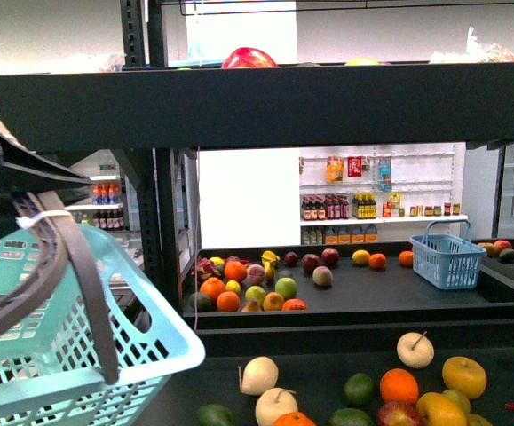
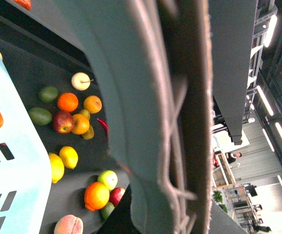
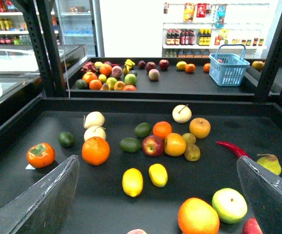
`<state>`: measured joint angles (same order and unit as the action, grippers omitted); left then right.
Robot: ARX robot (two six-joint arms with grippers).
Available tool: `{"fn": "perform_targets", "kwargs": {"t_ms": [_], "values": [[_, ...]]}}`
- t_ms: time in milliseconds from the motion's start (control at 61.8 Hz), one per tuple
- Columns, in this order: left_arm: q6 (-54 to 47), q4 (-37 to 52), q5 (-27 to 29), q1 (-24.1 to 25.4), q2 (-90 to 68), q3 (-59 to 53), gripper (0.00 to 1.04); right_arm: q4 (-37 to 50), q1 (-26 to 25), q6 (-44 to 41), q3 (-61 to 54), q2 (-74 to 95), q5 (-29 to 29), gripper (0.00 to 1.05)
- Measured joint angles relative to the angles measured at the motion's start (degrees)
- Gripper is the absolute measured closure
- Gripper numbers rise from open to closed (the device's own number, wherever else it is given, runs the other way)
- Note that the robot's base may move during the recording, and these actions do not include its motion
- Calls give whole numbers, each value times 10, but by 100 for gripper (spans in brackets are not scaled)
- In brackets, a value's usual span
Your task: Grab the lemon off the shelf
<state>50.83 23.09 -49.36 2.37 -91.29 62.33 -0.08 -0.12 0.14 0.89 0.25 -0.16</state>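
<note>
Black metal forms the shelf (image 3: pixel 131 105), a wide matte tray with a raised front lip and perforated upright posts. On that tray we see the lemon (image 3: pixel 132 182), smooth, bright yellow and oval, lying just beside a second lemon (image 3: pixel 158 175) and apart from a dimpled round orange (image 3: pixel 96 150) and a glossy red apple (image 3: pixel 153 145). Our right gripper (image 3: pixel 156 160) hangs over the tray with its dull grey jaws spread wide, holding and touching nothing, both lemons ahead of it. Our left gripper (image 1: pixel 12 177) shows as a dark shape where the grey handle (image 1: pixel 88 293) of a pale turquoise plastic lattice basket (image 1: pixel 79 355) rises to it; we cannot tell how its jaws stand. Labels on the white store shelves (image 3: pixel 214 39) beyond are too small for us to read
</note>
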Motion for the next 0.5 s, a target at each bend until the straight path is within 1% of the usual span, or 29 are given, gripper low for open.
{"fn": "perform_targets", "kwargs": {"t_ms": [259,389,502], "values": [[0,6,35,-113,-84,58,96,0,0,0,0,0,0,7],[5,10,45,-177,-129,115,96,0,0,0,0,0,0,7],[5,8,58,-205,-146,143,96,0,0,0,0,0,0,7]]}}
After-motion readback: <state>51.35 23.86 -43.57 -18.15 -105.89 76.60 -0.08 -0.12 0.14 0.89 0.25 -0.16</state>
